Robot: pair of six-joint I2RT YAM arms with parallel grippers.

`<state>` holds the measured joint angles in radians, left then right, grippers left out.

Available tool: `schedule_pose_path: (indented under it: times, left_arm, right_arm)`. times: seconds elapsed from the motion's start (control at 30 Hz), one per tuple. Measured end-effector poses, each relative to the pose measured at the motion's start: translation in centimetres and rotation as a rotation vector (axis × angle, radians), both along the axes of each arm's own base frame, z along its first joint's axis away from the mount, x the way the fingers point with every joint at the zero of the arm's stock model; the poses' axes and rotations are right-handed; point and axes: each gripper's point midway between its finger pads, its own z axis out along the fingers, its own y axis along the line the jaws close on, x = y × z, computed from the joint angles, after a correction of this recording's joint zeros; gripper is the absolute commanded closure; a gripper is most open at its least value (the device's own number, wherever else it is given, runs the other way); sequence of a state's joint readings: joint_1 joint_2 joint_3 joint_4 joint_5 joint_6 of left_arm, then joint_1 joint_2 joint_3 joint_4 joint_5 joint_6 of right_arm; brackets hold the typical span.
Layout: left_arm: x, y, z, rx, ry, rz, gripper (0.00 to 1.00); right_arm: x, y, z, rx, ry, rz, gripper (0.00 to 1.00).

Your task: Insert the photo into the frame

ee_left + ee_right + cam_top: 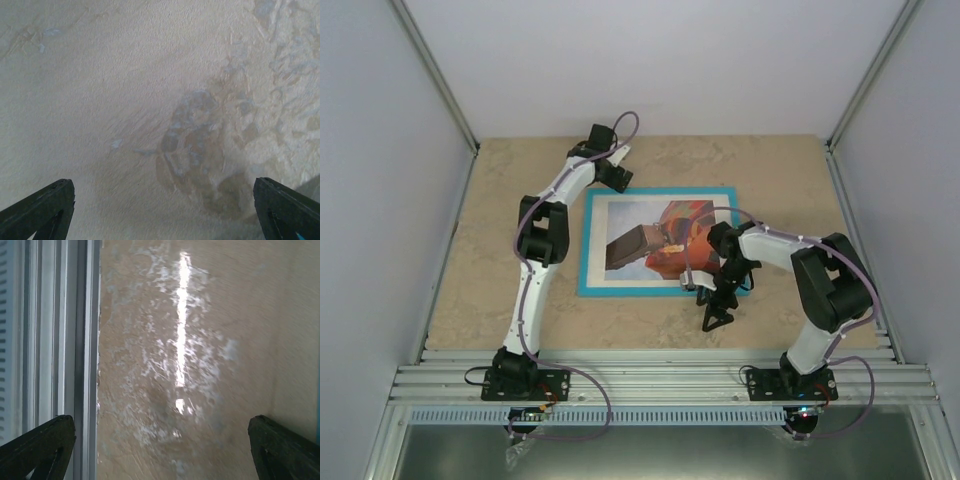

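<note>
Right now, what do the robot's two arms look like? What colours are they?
Both the left arm and the right arm have white tube-shaped links joined by chunky black joints. A thin purple cable loops along each one. Each stands on a black base. The fingers are black and wedge-shaped, narrowing to a point.

Turquoise rim on the frame [620,291]; orange-red stripes, brown basket and pale sky on the photo [682,222]; mottled beige marbling across the table [780,180]; white-and-black arms [533,285], purple cables [603,400].

beige marbled table [770,180] edged by aluminium rail [660,365].
</note>
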<state>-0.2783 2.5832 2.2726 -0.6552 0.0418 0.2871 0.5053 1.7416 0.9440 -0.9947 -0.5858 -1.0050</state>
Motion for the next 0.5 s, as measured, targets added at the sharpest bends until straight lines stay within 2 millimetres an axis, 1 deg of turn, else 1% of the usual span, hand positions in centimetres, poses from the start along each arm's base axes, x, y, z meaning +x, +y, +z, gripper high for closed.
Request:
schedule_pose_path:
  times: [0.1,0.23,0.4,0.47,0.5]
  left_arm:
    - [-0.4,0.5,0.0,0.030,0.004,-0.026,0.01]
    - [-1.9,2.0,0.0,0.070,0.038,-0.049,0.02]
    - [-4.4,4.7,-0.4,0.102,0.115,-0.080,0.04]
    - [-5.6,5.5,-0.6,0.114,0.139,-0.097,0.05]
    - [-6.6,6.0,-0.7,0.122,0.157,-0.106,0.06]
  right_arm:
    - [1.0,-0.7,0.1,-0.011,0.029,-0.067,0.02]
    - [2.4,-1.7,0.2,-0.031,0.085,-0.168,0.02]
    - [4.6,-2.6,0.7,-0.054,0.214,-0.328,0.02]
    - [6.0,-3.1,0.9,-0.079,0.269,-0.404,0.02]
    - [6.7,-3.3,1.0,-0.090,0.294,-0.440,0.02]
